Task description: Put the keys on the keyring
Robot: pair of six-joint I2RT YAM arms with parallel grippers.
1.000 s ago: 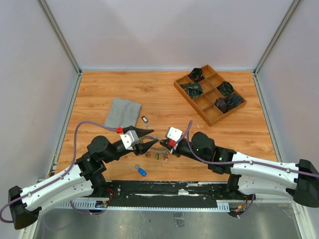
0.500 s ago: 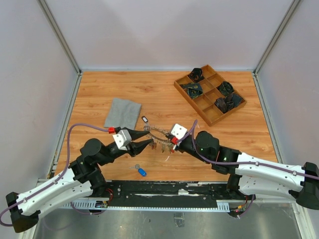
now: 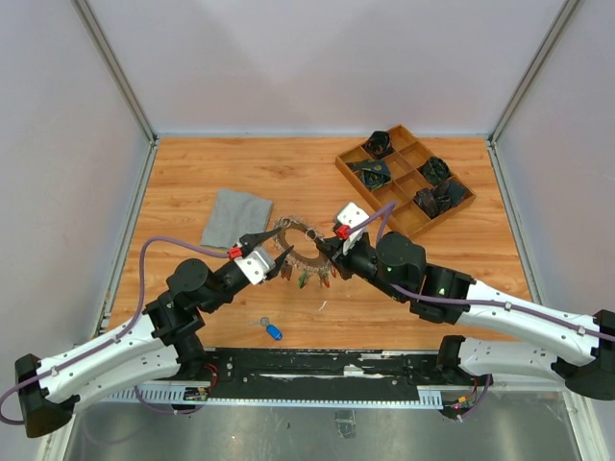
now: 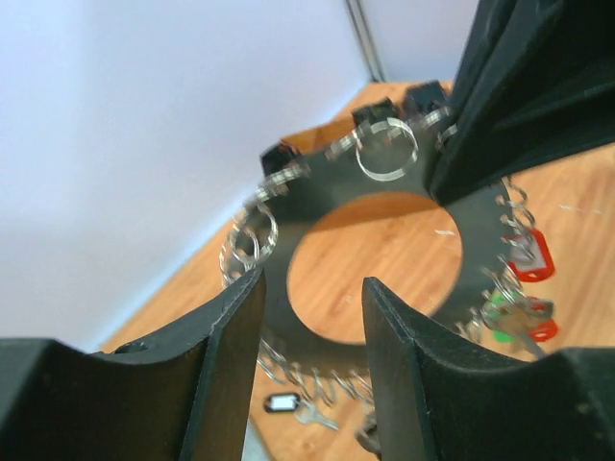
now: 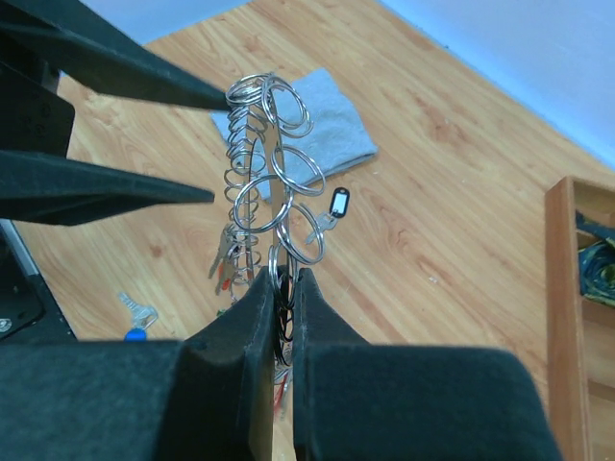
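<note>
Above the wooden tabletop, the right pincer is clamped on the rim of the keyring, holding it raised with tagged keys dangling, while the left pincer, jaws apart and empty, sits just beside it. Such a thin pinch could let the ring swivel or slip if the left pincer bumps it; 1 blue-tagged key lies loose near the arm bases. Pale walls enclose the tabletop, which also carries a grey cloth and a divided tray.
</note>
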